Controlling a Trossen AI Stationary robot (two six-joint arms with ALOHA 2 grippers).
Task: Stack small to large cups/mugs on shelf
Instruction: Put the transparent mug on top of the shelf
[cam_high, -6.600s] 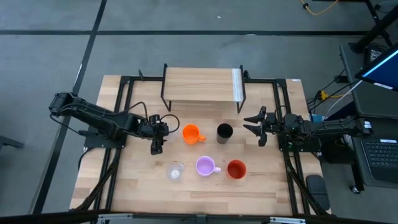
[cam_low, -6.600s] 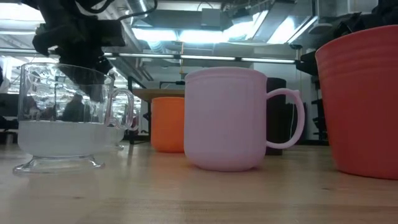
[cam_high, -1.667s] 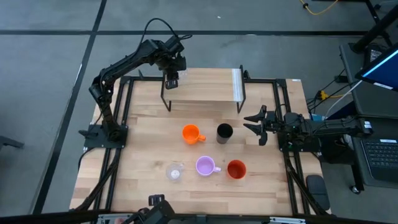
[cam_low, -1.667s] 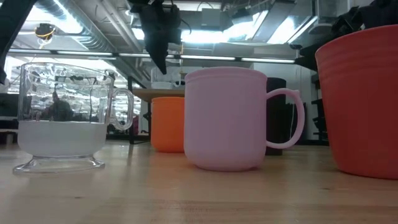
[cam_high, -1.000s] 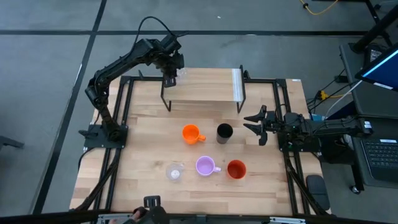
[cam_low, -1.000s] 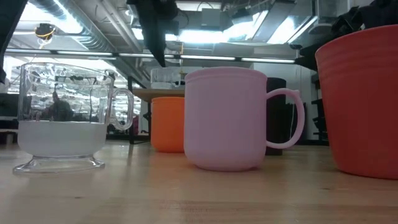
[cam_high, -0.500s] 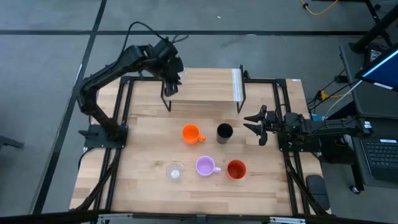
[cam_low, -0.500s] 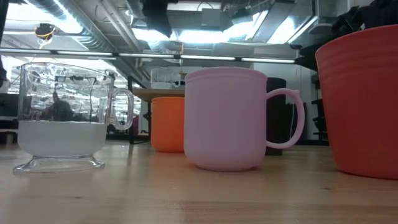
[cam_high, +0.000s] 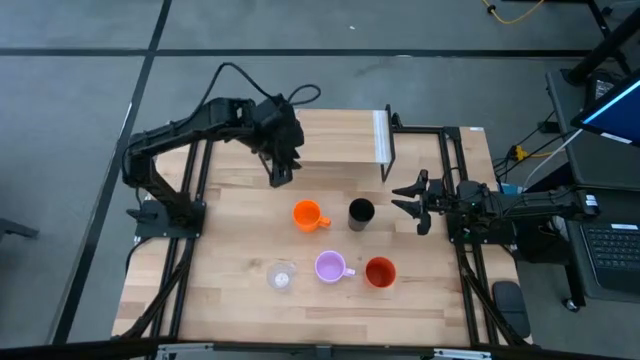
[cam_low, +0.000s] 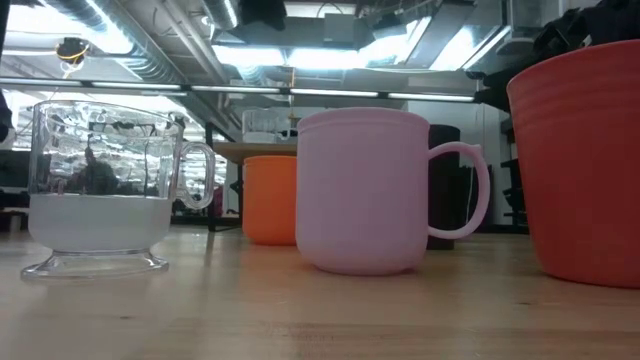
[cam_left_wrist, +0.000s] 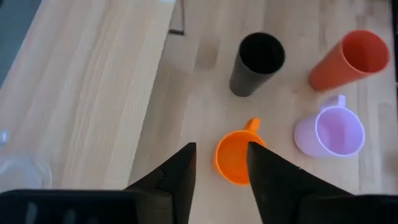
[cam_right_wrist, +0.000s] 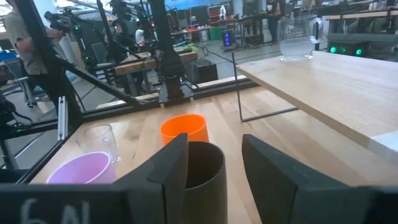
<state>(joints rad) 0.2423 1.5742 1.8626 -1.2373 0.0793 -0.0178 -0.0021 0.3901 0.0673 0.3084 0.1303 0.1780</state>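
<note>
High view: left claw (cam_high: 282, 172) open over shelf (cam_high: 335, 137), right claw (cam_high: 412, 203) parked.

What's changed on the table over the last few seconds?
The left claw carried a clear glass cup from the table up onto the shelf, let go, and is now backing off empty. The right claw and the other five cups stayed put.
</note>
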